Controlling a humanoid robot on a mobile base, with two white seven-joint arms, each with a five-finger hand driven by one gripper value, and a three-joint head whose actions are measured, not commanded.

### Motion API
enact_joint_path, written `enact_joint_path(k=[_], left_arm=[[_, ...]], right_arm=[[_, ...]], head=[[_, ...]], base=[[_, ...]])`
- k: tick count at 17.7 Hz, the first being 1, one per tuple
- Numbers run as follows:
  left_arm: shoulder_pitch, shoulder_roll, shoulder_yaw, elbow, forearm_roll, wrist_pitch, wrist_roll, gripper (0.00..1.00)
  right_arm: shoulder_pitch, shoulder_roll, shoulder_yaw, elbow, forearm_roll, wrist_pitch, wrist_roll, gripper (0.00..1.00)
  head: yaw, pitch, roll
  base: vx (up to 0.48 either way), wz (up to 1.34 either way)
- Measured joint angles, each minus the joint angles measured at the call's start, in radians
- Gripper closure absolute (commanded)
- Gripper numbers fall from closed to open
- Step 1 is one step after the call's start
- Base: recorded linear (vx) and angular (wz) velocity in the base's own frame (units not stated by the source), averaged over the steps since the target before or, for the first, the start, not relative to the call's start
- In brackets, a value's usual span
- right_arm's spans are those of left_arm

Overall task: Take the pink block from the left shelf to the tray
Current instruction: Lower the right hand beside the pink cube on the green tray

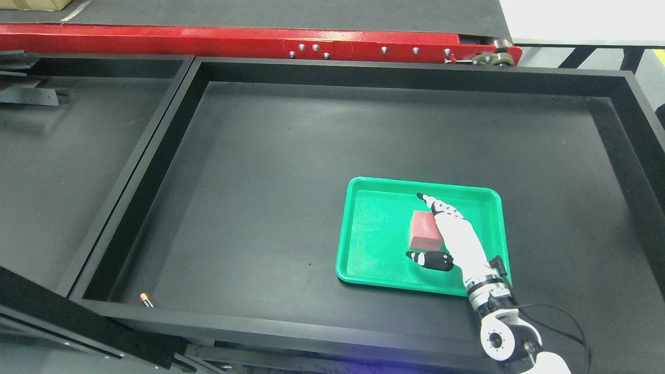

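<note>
The pink block (425, 229) lies flat inside the green tray (374, 259), right of its centre; the right hand (457, 239) is beside it, fingers extended and thumb spread, apparently holding nothing, though contact with the block's right edge cannot be ruled out; placement looks complete. Risk: a sideways withdrawal could drag the block or shift the tray across the black bin floor (260, 182); a vertical lift avoids this.
</note>
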State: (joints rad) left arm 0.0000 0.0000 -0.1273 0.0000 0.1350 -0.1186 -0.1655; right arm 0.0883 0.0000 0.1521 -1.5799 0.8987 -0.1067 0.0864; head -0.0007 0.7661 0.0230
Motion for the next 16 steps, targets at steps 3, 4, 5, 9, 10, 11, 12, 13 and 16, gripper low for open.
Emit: enact_joint_path(k=[3, 4, 5, 9, 10, 11, 12, 13, 16], left_arm=[[0.0, 0.0, 0.0, 0.0, 0.0, 0.0, 0.0, 0.0], [0.0, 0.0, 0.0, 0.0, 0.0, 0.0, 0.0, 0.0], [0.0, 0.0, 0.0, 0.0, 0.0, 0.0, 0.0, 0.0], [0.0, 0.0, 0.0, 0.0, 0.0, 0.0, 0.0, 0.0], [0.0, 0.0, 0.0, 0.0, 0.0, 0.0, 0.0, 0.0], [0.0, 0.0, 0.0, 0.0, 0.0, 0.0, 0.0, 0.0], [0.0, 0.0, 0.0, 0.0, 0.0, 0.0, 0.0, 0.0], [0.0, 0.0, 0.0, 0.0, 0.0, 0.0, 0.0, 0.0], [0.0, 0.0, 0.0, 0.0, 0.0, 0.0, 0.0, 0.0]], right_arm=[[0.0, 0.0, 0.006, 0.008, 0.001, 0.009, 0.009, 0.01], [0.0, 0.0, 0.007, 0.01, 0.002, 0.013, 0.01, 0.01], [0.0, 0.0, 0.009, 0.012, 0.002, 0.016, 0.013, 0.01], [0.001, 0.0, 0.014, 0.019, 0.003, 0.022, 0.015, 0.01], [0.001, 0.0, 0.015, 0.021, 0.004, 0.023, 0.016, 0.03], [0.001, 0.0, 0.016, 0.022, 0.004, 0.023, 0.016, 0.05], [0.0, 0.0, 0.017, 0.023, 0.004, 0.023, 0.016, 0.09], [0.0, 0.0, 0.017, 0.024, 0.005, 0.023, 0.016, 0.15], [0.0, 0.0, 0.019, 0.027, 0.006, 0.023, 0.019, 0.33]], head=[[0.0, 0.0, 0.0], [0.0, 0.0, 0.0], [0.0, 0.0, 0.0], [0.0, 0.0, 0.0], [0.0, 0.0, 0.0], [0.0, 0.0, 0.0], [0.0, 0.0, 0.0], [0.0, 0.0, 0.0], [0.0, 0.0, 0.0]], base=[[0.0, 0.0], [0.0, 0.0], [0.01, 0.0], [0.016, 0.0], [0.022, 0.0], [0.021, 0.0], [0.021, 0.0], [0.018, 0.0], [0.018, 0.0]])
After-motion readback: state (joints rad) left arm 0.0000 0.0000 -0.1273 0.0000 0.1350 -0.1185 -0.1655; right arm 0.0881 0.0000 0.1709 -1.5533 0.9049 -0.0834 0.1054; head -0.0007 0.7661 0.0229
